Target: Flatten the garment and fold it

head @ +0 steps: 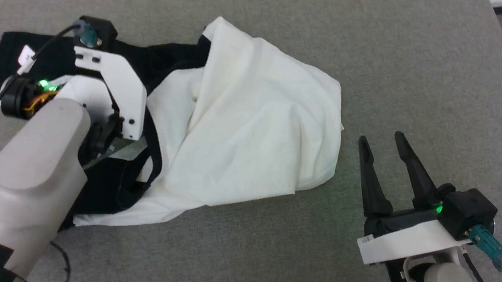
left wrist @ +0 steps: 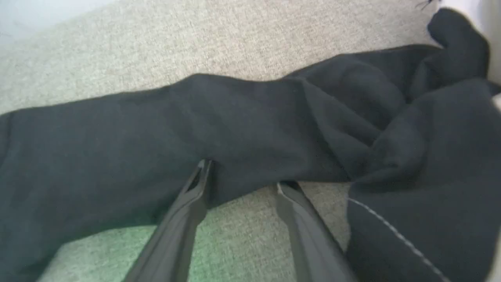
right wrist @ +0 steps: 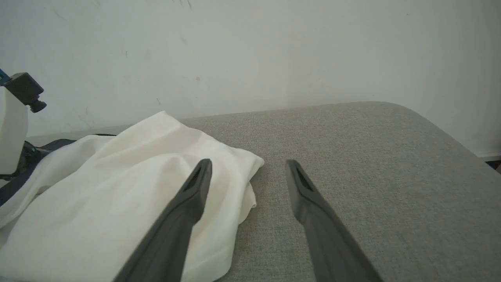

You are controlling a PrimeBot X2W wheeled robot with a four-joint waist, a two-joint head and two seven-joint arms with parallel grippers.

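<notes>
One shirt, crumpled on the table, nearer the far edge than the right one. My left jaws gape wide, tips at its black sleeve. My right jaws, wide and empty, sit just beside its white part.

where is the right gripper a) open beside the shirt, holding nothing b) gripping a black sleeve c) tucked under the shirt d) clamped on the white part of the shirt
a: the right gripper has its fingers spread over the bare grey surface, apart from the shirt.
</notes>
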